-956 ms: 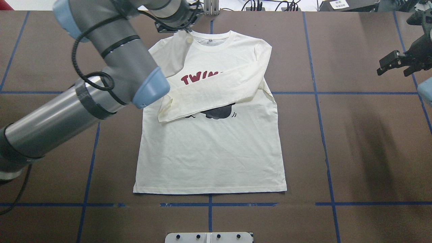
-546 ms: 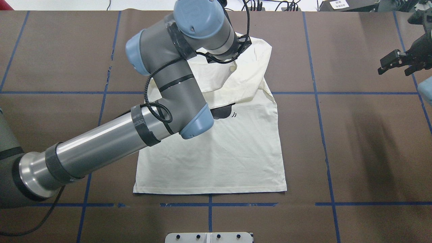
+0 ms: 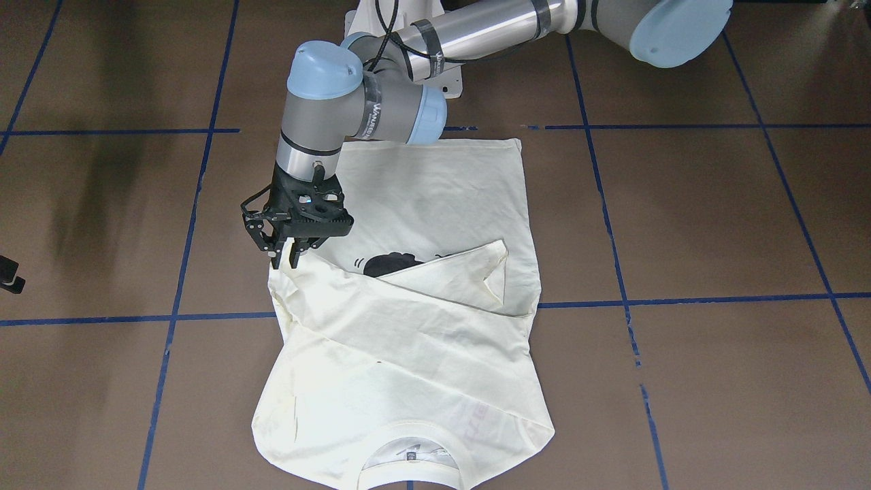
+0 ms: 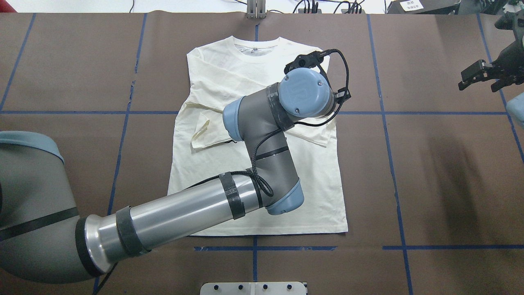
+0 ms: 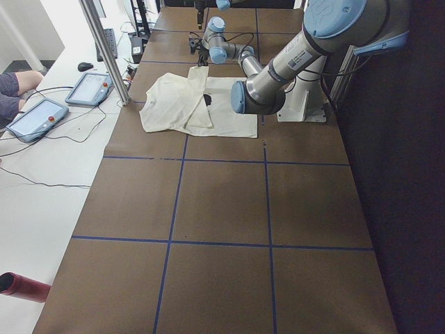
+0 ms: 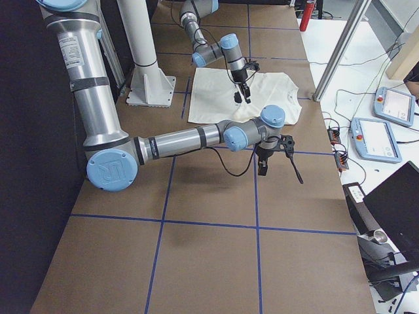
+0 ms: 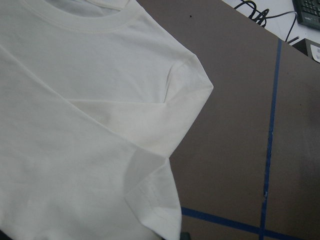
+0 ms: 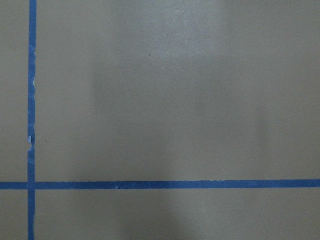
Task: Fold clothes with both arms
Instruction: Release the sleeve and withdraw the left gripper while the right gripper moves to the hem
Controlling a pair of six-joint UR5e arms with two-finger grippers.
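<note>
The cream-white shirt lies flat on the brown table, collar away from the robot. Both sleeves are folded across its chest, and only a bit of the black cat print shows. My left arm reaches over it. In the front-facing view my left gripper points down at the shirt's left edge, fingers slightly apart and letting go of the sleeve cuff. In the overhead view the wrist hides it. My right gripper hangs open and empty over bare table far to the right, and its wrist view shows only table and tape.
Blue tape lines grid the table. The white pedestal stands behind the shirt. A metal post and two tablets are on the white bench at the far edge, where a person's legs show.
My left gripper has carried the sleeve from the shirt's right shoulder across the chest to its left side, covering the red lettering. The right arm has not moved.
</note>
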